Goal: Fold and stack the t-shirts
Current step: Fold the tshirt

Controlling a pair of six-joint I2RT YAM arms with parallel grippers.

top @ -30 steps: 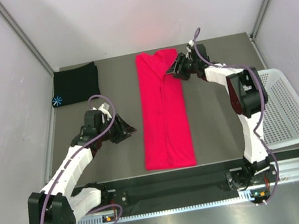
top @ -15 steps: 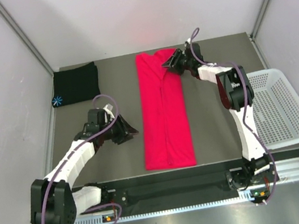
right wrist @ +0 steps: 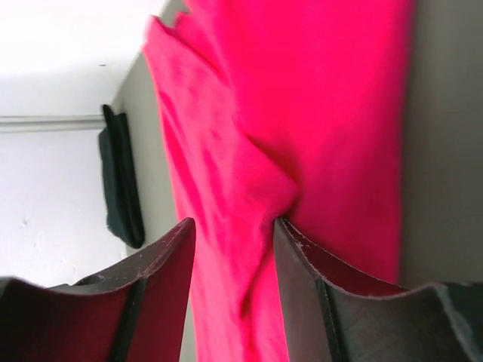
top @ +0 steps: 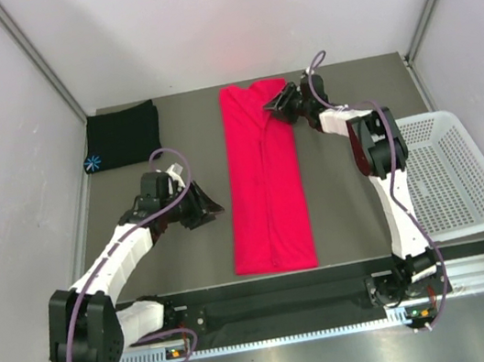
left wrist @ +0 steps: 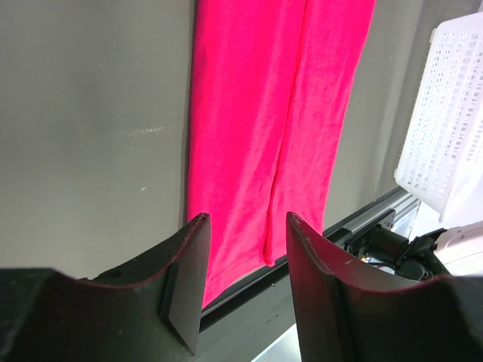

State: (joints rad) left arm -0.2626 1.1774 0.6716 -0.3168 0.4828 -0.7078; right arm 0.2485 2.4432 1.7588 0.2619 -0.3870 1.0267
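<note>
— Where are the t-shirts laid?
— The red-pink shirt (top: 264, 186) is laid as a long strip down the middle of the table (top: 346, 191). The black shirt (top: 123, 136) is folded at the far left corner, and its light-blue starburst mark (top: 93, 162) is too small to be read.
— And the claws?
— The left gripper (top: 202, 208) is held spread above bare table just left of the strip. The right gripper (top: 283, 104) is spread at the strip's far right edge, where a raised fold is seen between its fingers (right wrist: 302, 279)

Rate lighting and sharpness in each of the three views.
Top external: even light, sharp, with a faint pink glow on the back wall above the red shirt. Left wrist: cloth crisp, the white basket very bright. Right wrist: the shirt, close up, is soft and oversaturated; the black shirt behind is dim.
</note>
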